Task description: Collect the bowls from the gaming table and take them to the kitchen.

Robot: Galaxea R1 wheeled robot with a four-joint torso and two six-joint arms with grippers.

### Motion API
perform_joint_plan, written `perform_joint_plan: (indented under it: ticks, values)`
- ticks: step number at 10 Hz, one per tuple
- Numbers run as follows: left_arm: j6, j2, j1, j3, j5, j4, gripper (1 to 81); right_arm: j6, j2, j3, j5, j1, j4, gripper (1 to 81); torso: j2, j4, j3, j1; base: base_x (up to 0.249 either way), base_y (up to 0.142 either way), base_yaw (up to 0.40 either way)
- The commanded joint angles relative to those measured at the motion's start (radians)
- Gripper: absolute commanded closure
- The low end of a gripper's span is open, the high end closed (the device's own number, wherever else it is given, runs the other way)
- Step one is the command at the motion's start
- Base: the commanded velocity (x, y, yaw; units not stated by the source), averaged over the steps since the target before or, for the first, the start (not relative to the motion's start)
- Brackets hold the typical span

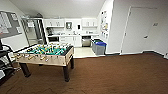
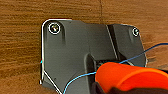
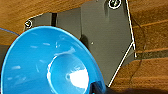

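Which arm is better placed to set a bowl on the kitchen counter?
Left, marginally: the kitchen counter lies ahead and leftward, far off. An orange bowl sits close at the left wrist, a blue bowl at the right.

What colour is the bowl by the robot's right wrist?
Bright blue, glossy inside; the bowl shows best in the right wrist view.

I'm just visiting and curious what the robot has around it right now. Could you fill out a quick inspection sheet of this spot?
Surface: brown carpet, pale floor in the kitchen ahead.
Job's things: orange bowl large in the left wrist view; blue bowl, hollow side showing, large in the right wrist view.
Clutter: foosball table on the left; blue-lidded bins by the kitchen.
Grippers: fingers not clear enough to judge.
Cables: thin blue cable crossing the left wrist view.
Surroundings: white cabinets, closed white door.
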Motion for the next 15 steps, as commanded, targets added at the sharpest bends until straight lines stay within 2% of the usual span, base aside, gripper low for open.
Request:
perform_joint_plan:
  ticks: [1, 4, 10, 15]
  values:
    - [0.006, -0.015, -0.038, -0.005, 0.03, -0.005, 81.1, -0.001, 0.003, 0.012, -0.053, 0.04, -0.012, 81.1, 0.0, 0.0, 0.0, 0.0, 0.206, 0.0, 0.0]
    - [0.006, -0.013, -0.038, -0.005, 0.032, -0.005, 81.1, -0.001, 0.003, 0.012, -0.056, 0.044, -0.013, 81.1, 0.0, 0.0, 0.0, 0.0, 0.206, 0.0, 0.0]
    - [0.006, -0.012, -0.038, -0.005, 0.032, -0.005, 81.1, -0.003, 0.003, 0.009, -0.057, 0.042, -0.013, 81.1, 0.0, 0.0, 0.0, 0.0, 0.2, -0.066, 0.0]
    - [0.006, -0.012, -0.038, -0.005, 0.03, -0.005, 81.1, -0.003, 0.003, 0.004, -0.056, 0.04, -0.012, 81.1, 0.0, 0.0, 0.0, -0.001, 0.196, 0.0, 0.0]
